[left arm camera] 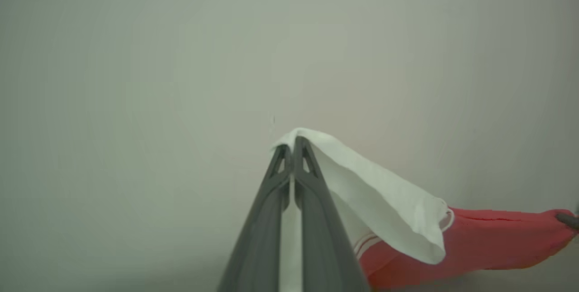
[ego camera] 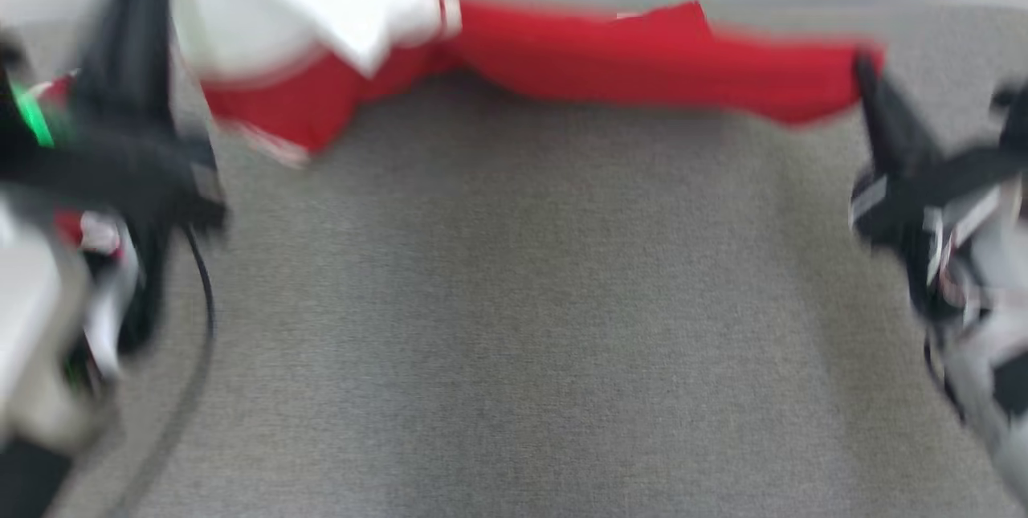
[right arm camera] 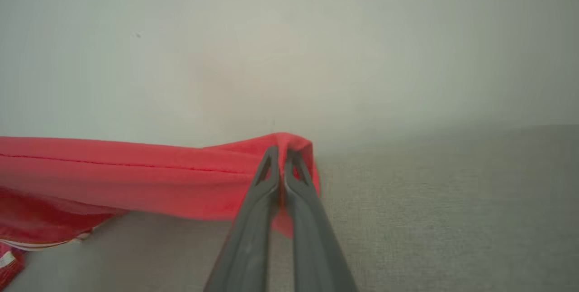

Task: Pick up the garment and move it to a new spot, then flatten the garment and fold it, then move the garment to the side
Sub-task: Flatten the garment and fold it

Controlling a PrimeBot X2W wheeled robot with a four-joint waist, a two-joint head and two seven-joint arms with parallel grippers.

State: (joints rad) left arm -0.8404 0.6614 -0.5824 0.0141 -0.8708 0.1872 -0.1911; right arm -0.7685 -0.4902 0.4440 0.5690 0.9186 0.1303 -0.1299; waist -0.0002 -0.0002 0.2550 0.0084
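The garment, red with a white part, hung stretched across the top of the head view from about 10 o'clock to 2 o'clock, above a grey surface. That view was blurred. The left gripper had its jaws pressed almost together on the white part. In the left wrist view the white cloth showed between the fingers and draped over their tips, falling away toward 4 o'clock, where it met the red cloth. The right gripper had its jaws pinched tight on a red corner. In the right wrist view the red cloth ran off toward 9 o'clock and sagged toward the grey surface at 8 o'clock. A pale wall stood behind.
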